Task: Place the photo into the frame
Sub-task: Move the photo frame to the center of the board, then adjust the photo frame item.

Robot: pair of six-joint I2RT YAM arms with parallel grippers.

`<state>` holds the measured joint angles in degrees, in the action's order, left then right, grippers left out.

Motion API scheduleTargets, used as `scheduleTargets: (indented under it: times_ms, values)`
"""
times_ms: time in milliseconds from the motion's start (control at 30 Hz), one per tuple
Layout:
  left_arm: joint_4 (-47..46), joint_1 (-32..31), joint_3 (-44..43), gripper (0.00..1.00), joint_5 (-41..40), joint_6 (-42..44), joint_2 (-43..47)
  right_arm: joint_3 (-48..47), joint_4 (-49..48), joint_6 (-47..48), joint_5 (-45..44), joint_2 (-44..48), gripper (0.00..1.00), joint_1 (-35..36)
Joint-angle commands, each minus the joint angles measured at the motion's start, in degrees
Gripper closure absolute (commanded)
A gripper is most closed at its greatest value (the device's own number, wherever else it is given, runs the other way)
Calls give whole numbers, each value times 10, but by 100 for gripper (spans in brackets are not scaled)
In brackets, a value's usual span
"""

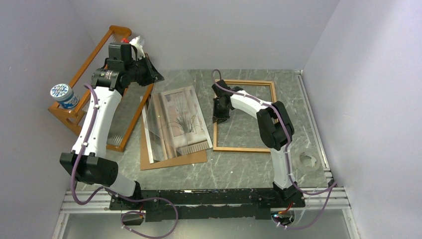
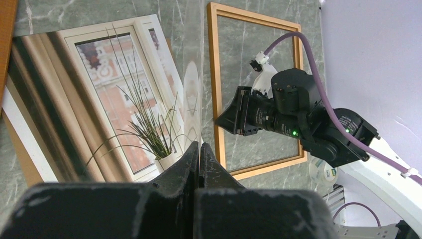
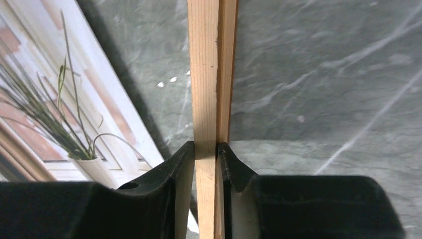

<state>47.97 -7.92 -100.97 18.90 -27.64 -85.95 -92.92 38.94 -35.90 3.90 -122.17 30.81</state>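
Right gripper (image 3: 205, 149) clamps the frame (image 3: 211, 74) by its left rail, shifting it, we judge. Left gripper (image 2: 199, 149), near the bench (image 1: 234, 169) far-left corner, pinches a clear sheet (image 2: 191, 84), tilting it off the photo (image 2: 114, 99).

A grey marble-patterned tabletop (image 1: 239, 172) fills the middle. Plain pale walls (image 1: 209, 30) enclose it left, far and right. Lighting is even.
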Motion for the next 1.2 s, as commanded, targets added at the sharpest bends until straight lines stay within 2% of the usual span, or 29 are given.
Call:
scheduleTargets:
  times_ms: [0,167,267,333,467,533,733,867,967,1167]
  values:
    - [-11,3,-16,97,-6,2,28,-22,-14,9,40,-8,73,25]
    - [-12,3,-14,97,-5,-4,31,-22,-15,9,68,-2,71,30]
    - [-15,3,-13,98,5,-11,34,-18,-15,6,80,14,66,30]
    - [-19,3,-14,98,14,-14,34,-19,-12,3,81,30,58,28]
    - [-37,3,-14,97,27,-26,40,2,-16,-17,59,86,32,5]
    - [-53,3,-14,97,32,-34,44,28,-40,-21,64,129,26,-16]
    - [-113,3,-24,97,66,-68,48,106,-132,-30,123,251,17,-79]
    - [-170,3,-38,97,112,-105,41,171,-254,-63,182,337,2,-102]
    - [-219,3,-59,98,186,-146,21,193,-339,-104,222,377,1,-115]
    - [-309,3,-100,98,271,-228,-7,258,-499,-222,272,413,1,-165]
